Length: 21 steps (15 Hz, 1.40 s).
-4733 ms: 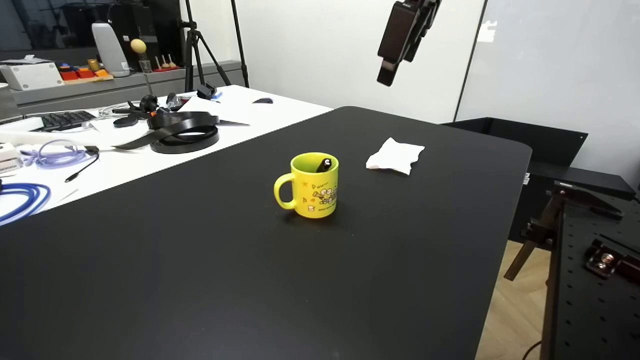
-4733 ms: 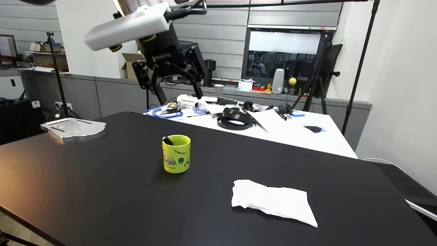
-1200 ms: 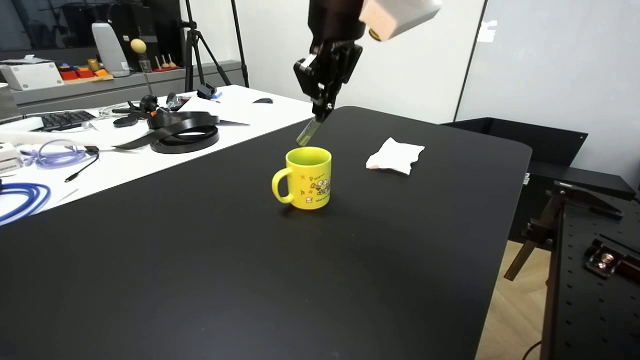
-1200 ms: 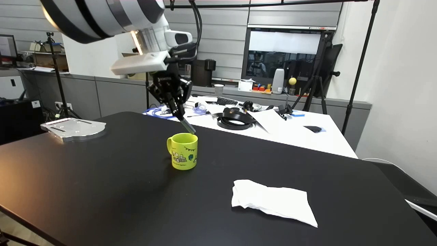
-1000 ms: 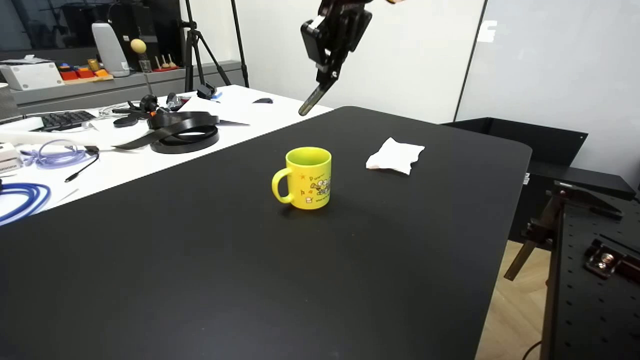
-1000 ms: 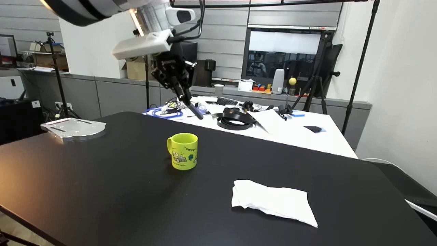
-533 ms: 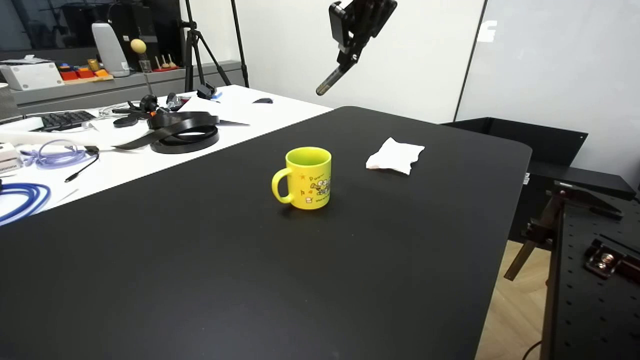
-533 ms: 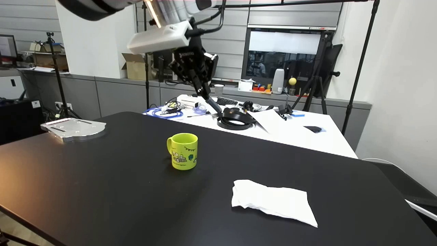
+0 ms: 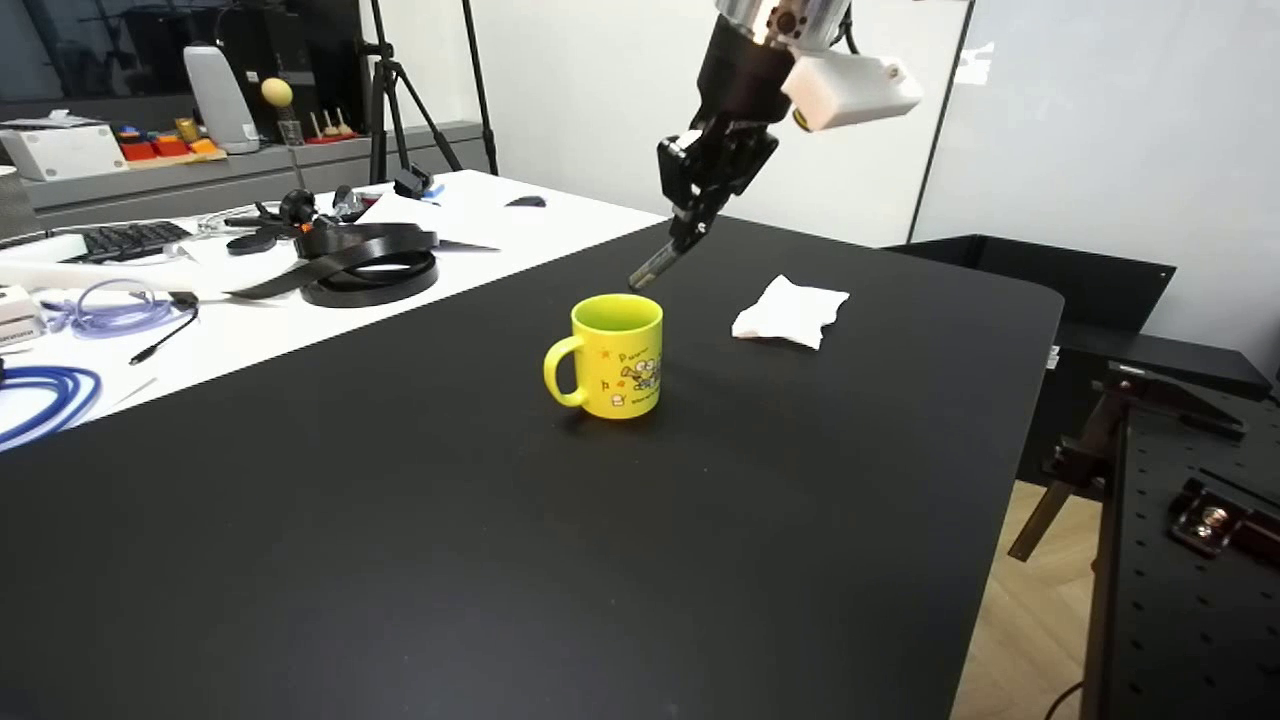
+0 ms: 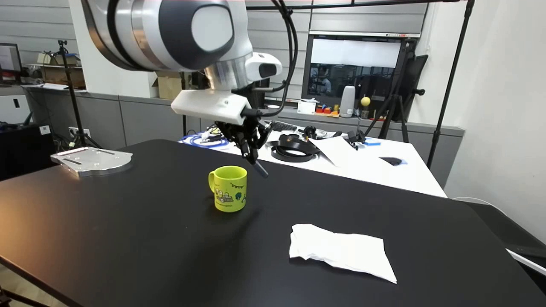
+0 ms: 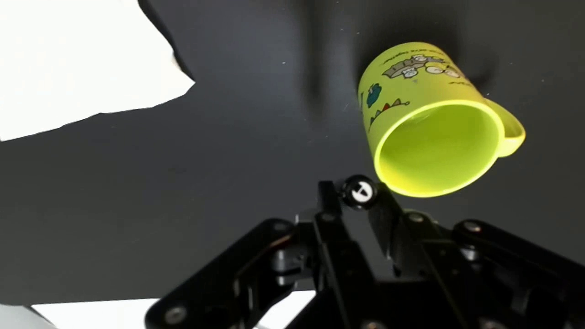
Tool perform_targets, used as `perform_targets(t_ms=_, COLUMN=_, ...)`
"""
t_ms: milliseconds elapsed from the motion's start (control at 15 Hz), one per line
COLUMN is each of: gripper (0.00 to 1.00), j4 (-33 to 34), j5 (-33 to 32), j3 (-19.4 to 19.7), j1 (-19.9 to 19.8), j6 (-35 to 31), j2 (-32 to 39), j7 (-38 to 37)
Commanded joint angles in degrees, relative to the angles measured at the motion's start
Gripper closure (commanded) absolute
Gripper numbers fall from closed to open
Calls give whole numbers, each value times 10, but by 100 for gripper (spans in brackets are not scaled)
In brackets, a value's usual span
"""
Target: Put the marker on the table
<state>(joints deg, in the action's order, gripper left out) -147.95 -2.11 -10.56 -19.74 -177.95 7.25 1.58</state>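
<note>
Gripper (image 11: 358,196) narrow, fingers (image 11: 328,197) pinched on the marker (image 10: 260,169). Wrist view: the marker's black end, white emblem on it, faces the camera between the fingertips. Both exterior views: its other end juts past the fingertips, slanting down. Marker is in the air over the black table (image 9: 480,560); a shadow lies on the tabletop, apart from it.

Mug (image 9: 625,370): yellow, cartoon print, upright on the black table, near the marker. In an exterior view a gap shows between mug and marker tip. In the wrist view the mug's mouth appears just beside the fingertips, handle on that view's right.

Tissue (image 9: 790,312): white, creased, on the black table, well apart from the mug. Metal plate (image 10: 96,158) rests on the same table.

Arm (image 10: 166,34) reaches in from the top.

White table (image 9: 575,222) alongside, cluttered: black coil (image 9: 370,294), blue cable (image 9: 50,374), keyboard (image 9: 130,238). Whether the two tables touch, cannot tell.
</note>
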Motion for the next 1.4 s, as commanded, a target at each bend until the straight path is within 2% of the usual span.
perform_targets(t_ms=0, gripper=94, j4=53, j5=102, j3=-107, j1=-83, j6=2, j2=67, j7=100)
perform_targets(t_ms=267, gripper=94, j4=84, j5=139, j3=-180, j1=-174, j6=22, j2=95, j7=166)
perform_targets(t_ms=533, gripper=94, j4=95, j5=138, j3=-194, j1=-227, j6=45, j2=101, j7=191)
perform_targets(t_ms=733, gripper=94, j4=91, j5=129, j3=-185, j1=-246, j6=58, j2=100, j7=200)
perform_targets(t_ms=1267, gripper=94, j4=90, j5=78, j3=-114, j1=-200, j6=70, j2=112, j7=178)
perform_targets(t_ms=1333, gripper=94, j4=93, j5=94, j3=-82, j1=-164, j6=69, j2=114, j7=192)
